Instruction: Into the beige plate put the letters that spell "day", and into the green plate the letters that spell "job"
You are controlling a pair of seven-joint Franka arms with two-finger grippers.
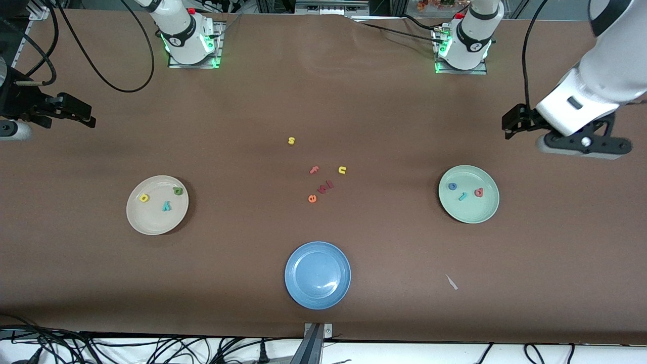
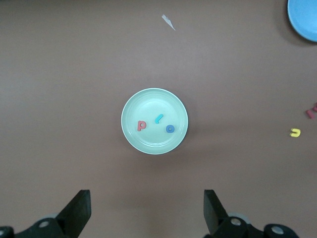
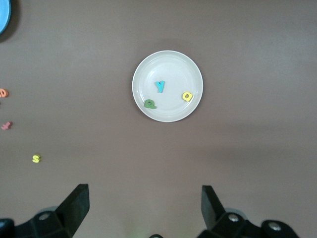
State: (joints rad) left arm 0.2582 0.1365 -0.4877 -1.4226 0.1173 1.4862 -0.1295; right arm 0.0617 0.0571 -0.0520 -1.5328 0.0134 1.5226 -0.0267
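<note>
The beige plate (image 1: pixel 151 220) (image 3: pixel 168 64) holds a yellow "a" (image 1: pixel 144 197) (image 3: pixel 187 96), a teal "y" (image 1: pixel 166 206) (image 3: pixel 160 86) and a dark green "d" (image 1: pixel 177 190) (image 3: pixel 149 103). In the green plate (image 1: pixel 470 213) (image 2: pixel 148 101) lie a blue "o" (image 1: pixel 452 186) (image 2: pixel 170 129), a teal "j" (image 1: pixel 462 196) (image 2: pixel 158 118) and a red "p" (image 1: pixel 478 192) (image 2: pixel 142 126). My left gripper (image 1: pixel 511 122) (image 2: pixel 147 213) hangs open and empty over bare table beside the green plate. My right gripper (image 1: pixel 76 112) (image 3: pixel 145 210) is open and empty over bare table beside the beige plate.
An empty blue plate (image 1: pixel 317 298) sits nearest the front camera, mid-table. Loose letters lie in the middle: a yellow "s" (image 1: pixel 291 140), a yellow "u" (image 1: pixel 342 170), an orange "e" (image 1: pixel 312 198) and small red ones (image 1: pixel 326 187). A paper scrap (image 1: pixel 451 282) lies near the green plate.
</note>
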